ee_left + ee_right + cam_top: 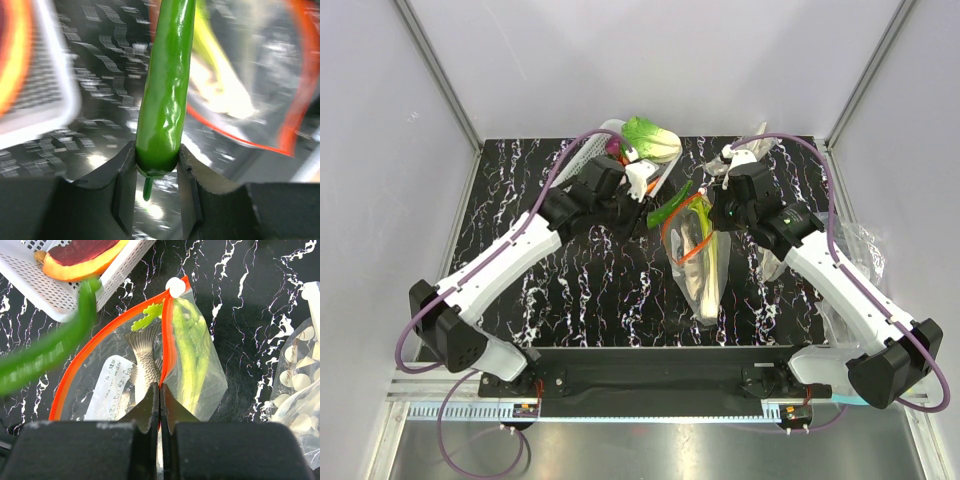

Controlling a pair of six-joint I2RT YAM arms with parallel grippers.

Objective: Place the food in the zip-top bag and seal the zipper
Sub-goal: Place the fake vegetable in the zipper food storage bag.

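Note:
My left gripper (pixel 156 156) is shut on the stem end of a long green toy pepper (pixel 167 85); in the top view the gripper (pixel 653 217) holds the pepper (pixel 672 208) just left of the mouth of the zip-top bag (pixel 705 275). My right gripper (pixel 160 388) is shut on the bag's red-orange zipper strip (pixel 168 340), holding the mouth (pixel 712 212) open. Inside the bag (pixel 205 380) lie a yellow-green leek (pixel 192 347), a toy fish (pixel 145 357) and a white label (pixel 111 390). The pepper also shows blurred in the right wrist view (pixel 50 357).
A white basket (pixel 60 295) with an orange-and-purple piece (pixel 80 257) stands behind the bag. A leafy cabbage (pixel 652 137) sits at the back. Wrinkly clear bags lie at the right (pixel 860 255) and by the right wrist (pixel 300 390).

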